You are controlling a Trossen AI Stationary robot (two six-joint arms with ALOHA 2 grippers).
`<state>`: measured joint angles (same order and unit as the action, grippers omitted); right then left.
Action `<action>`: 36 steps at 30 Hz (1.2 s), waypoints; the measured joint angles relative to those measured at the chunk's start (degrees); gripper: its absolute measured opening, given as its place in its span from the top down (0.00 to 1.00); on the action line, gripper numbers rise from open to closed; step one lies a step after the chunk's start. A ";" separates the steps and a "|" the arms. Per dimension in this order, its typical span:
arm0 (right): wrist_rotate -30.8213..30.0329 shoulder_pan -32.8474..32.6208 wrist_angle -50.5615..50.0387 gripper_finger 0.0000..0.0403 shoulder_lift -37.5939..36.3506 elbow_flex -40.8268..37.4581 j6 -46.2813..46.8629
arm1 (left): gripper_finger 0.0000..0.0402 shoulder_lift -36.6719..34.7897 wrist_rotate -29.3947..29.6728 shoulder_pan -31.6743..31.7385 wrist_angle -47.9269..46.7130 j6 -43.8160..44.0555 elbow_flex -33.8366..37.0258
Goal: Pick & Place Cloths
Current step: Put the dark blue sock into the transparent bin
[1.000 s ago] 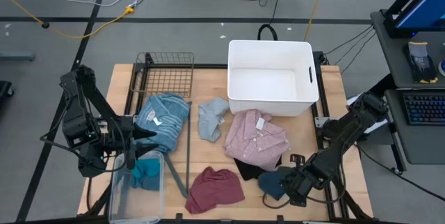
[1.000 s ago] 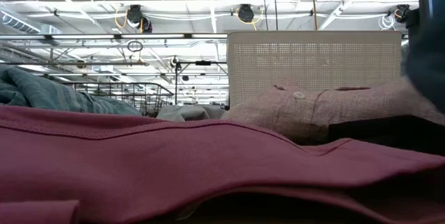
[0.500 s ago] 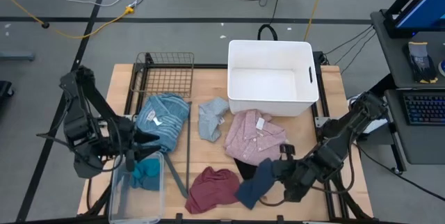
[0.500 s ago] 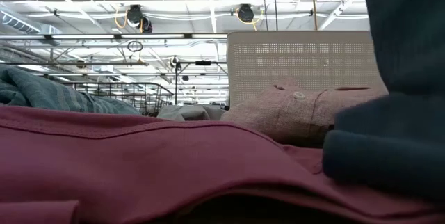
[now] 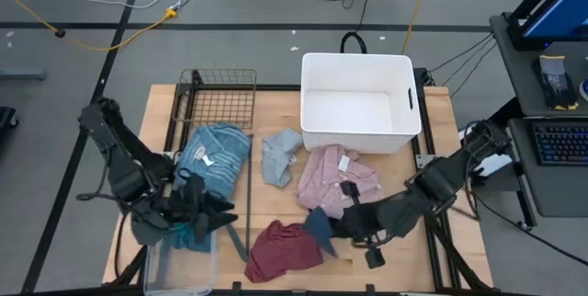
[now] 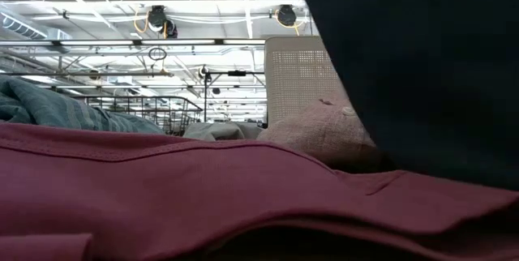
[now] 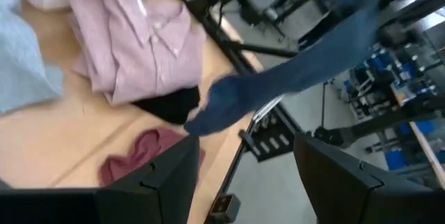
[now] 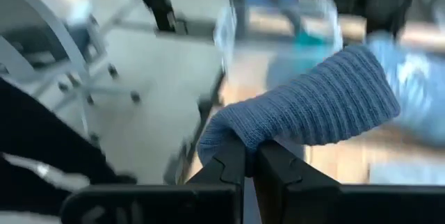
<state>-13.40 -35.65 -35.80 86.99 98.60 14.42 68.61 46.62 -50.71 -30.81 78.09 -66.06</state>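
Observation:
My right gripper hangs over the table's near middle, shut on a navy knit cloth; the cloth also fills the right of the low view. My left gripper stands open and holds nothing over the clear bin, where a teal piece lies. The pink shirt lies partly on a black piece. Flat on the table lie the maroon cloth, the grey-blue piece and the blue striped top. My right gripper pinches a bunched fold of the navy cloth between its two shut fingers. The fingers come from the table's right, slanting slightly down. The cloth hangs slack below and beyond them, above the maroon cloth; whether its lower end touches anything I cannot tell.
The white tub stands at the table's far edge, right of centre. The wire basket stands at the far left. Bare wood shows between the cloths in the table's middle.
My right gripper has risen and gone toward the table's left, its wrist rolling, with the navy cloth. The cloth is lifted off the near right corner and now hangs by the pink shirt. My left gripper has swung toward the table's right and near edge, staying open.

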 joint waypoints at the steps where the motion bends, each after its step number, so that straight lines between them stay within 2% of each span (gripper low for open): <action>1: 0.00 0.20 1.50 0.99 0.02 0.74 -1.38 | 0.40 0.44 -1.40 0.66 -0.06 0.08 0.00; 5: 0.09 0.45 7.81 0.99 0.02 3.09 -5.96 | 0.40 1.72 -6.93 3.18 -0.23 0.08 0.00; 8: 0.18 0.45 14.00 0.99 0.02 3.68 -7.99 | 0.40 2.34 -8.93 5.01 -0.19 -1.72 0.00; 13: 4.64 0.49 23.36 0.99 0.02 3.78 -9.35 | 0.40 2.64 -7.65 7.54 -0.13 -5.19 0.00; 17: 4.64 0.67 25.78 0.99 0.02 3.78 -9.60 | 0.40 2.70 -4.32 9.24 0.33 -7.61 0.00; 22: 4.65 0.80 27.96 0.99 0.06 3.78 -9.27 | 0.40 2.70 -3.41 10.80 4.69 -14.92 0.00; 29: 4.72 2.02 28.27 0.99 0.04 3.78 -9.22 | 0.40 3.38 -9.20 12.95 16.51 -27.16 0.00; 36: 8.56 3.83 29.43 0.99 0.04 3.78 -8.90 | 0.40 7.71 -10.98 13.77 25.87 -41.98 0.00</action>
<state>-4.84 -31.82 -6.37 87.02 102.39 5.52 76.32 35.64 -36.95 -4.95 36.11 -66.06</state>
